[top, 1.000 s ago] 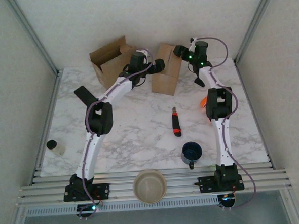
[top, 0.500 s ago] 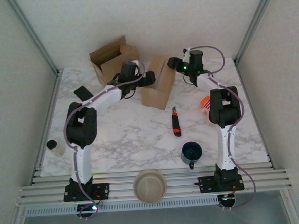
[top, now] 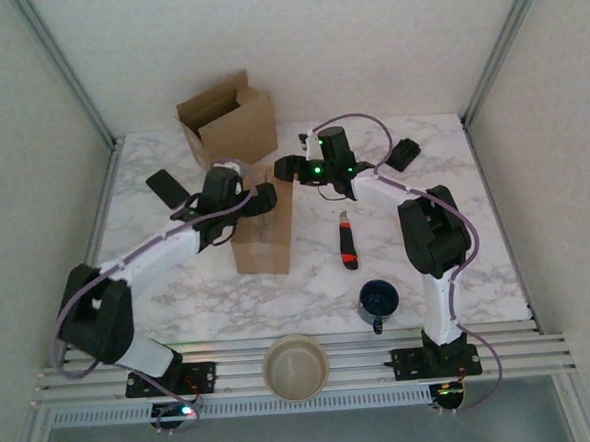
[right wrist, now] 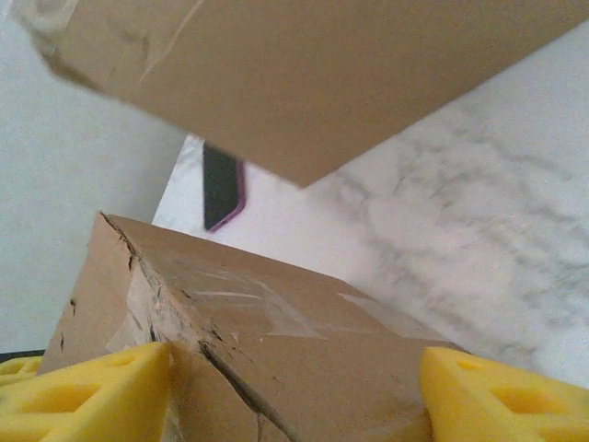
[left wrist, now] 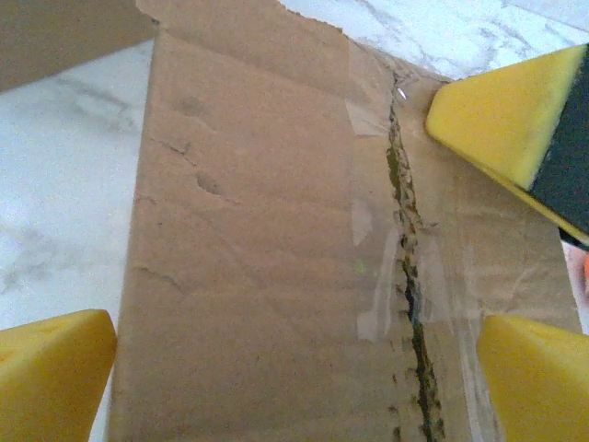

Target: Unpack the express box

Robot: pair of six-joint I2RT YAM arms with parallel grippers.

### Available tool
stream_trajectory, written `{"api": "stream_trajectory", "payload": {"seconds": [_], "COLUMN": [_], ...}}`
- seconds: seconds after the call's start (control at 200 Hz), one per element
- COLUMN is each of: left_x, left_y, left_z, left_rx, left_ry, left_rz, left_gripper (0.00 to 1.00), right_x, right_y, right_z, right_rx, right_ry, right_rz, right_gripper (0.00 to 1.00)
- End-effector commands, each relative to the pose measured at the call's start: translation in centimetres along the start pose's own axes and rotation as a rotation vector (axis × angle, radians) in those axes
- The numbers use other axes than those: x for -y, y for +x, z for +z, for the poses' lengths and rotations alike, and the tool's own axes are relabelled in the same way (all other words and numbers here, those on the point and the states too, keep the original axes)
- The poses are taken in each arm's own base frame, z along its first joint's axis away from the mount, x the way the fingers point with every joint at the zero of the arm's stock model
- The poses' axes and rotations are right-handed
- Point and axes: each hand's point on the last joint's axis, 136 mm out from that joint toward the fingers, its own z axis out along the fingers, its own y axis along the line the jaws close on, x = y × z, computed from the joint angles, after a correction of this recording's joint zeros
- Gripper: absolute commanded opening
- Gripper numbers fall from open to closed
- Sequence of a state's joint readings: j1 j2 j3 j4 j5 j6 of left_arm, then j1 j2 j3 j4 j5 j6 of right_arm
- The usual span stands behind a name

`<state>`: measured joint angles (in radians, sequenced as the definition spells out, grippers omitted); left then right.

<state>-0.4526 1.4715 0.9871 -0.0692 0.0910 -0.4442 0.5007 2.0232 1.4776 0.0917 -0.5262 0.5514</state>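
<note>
The express box (top: 264,231), closed brown cardboard with a slit tape seam (left wrist: 405,276) along its top, stands left of the table's middle. My left gripper (top: 257,198) is at its top from the left. Its yellow fingers (left wrist: 55,373) are spread wide, one by the box's left edge, the other over the top, so the left gripper (left wrist: 296,345) is open. My right gripper (top: 284,169) comes in from the right, and one of its fingers (left wrist: 502,115) shows in the left wrist view. The right gripper (right wrist: 294,368) has a box corner (right wrist: 304,350) between its pads.
An open empty carton (top: 227,120) stands at the back. A black phone (top: 165,186) lies left of the box. A red-and-black utility knife (top: 348,240) lies right of it. A blue mug (top: 378,301) and a beige bowl (top: 296,367) sit near the front edge.
Both arms have drawn the express box from the back of the table toward the front and left. The right gripper's jaws narrowed a little, then widened again.
</note>
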Motion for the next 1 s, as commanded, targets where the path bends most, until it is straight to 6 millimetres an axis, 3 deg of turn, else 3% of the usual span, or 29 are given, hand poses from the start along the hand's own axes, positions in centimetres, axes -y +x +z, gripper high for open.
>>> {"api": "stream_trajectory", "payload": {"seconds": [0.0, 0.12, 0.33, 0.451, 0.571, 0.681, 0.796, 0.896, 0.996], "left_x": [0.1, -0.8, -2.6, -4.9, -8.7, -11.5, -13.4, -13.5, -11.8], "left_y": [0.4, 0.0, -4.3, -4.4, -2.0, 0.5, 2.7, 4.7, 6.0], "left_z": [-2.4, -4.1, -8.6, -11.8, -13.4, -12.4, -10.2, -8.3, -7.0], "left_rx": [0.034, 0.076, 0.207, 0.208, 0.140, 0.075, 0.033, -0.029, -0.063], "left_ry": [0.017, -0.020, -0.185, -0.320, -0.476, -0.516, -0.515, -0.481, -0.399], "left_rz": [-0.043, -0.047, -0.074, -0.128, -0.181, -0.235, -0.277, -0.284, -0.261], "left_gripper": [1.00, 1.00, 1.00, 0.99, 0.87, 0.77, 0.73, 0.74, 0.78], "right_x": [-1.4, -1.8, -4.9, -4.4, -3.5, -3.7, -3.7, -3.0, -2.5], "right_y": [0.4, -1.0, -5.2, -3.7, -1.1, 0.2, 0.2, 0.3, 0.7], "right_z": [-1.2, -2.0, -5.7, -8.0, -9.5, -9.5, -8.7, -7.4, -5.6], "right_rx": [-0.016, 0.035, 0.164, 0.136, 0.074, 0.032, 0.009, -0.018, -0.061], "right_ry": [0.006, 0.033, 0.081, 0.165, 0.217, 0.193, 0.175, 0.179, 0.163], "right_rz": [-0.011, -0.016, -0.054, -0.007, 0.037, 0.059, 0.071, 0.082, 0.104], "right_gripper": [0.81, 0.99, 0.99, 0.99, 0.99, 0.99, 0.99, 0.99, 0.99]}}
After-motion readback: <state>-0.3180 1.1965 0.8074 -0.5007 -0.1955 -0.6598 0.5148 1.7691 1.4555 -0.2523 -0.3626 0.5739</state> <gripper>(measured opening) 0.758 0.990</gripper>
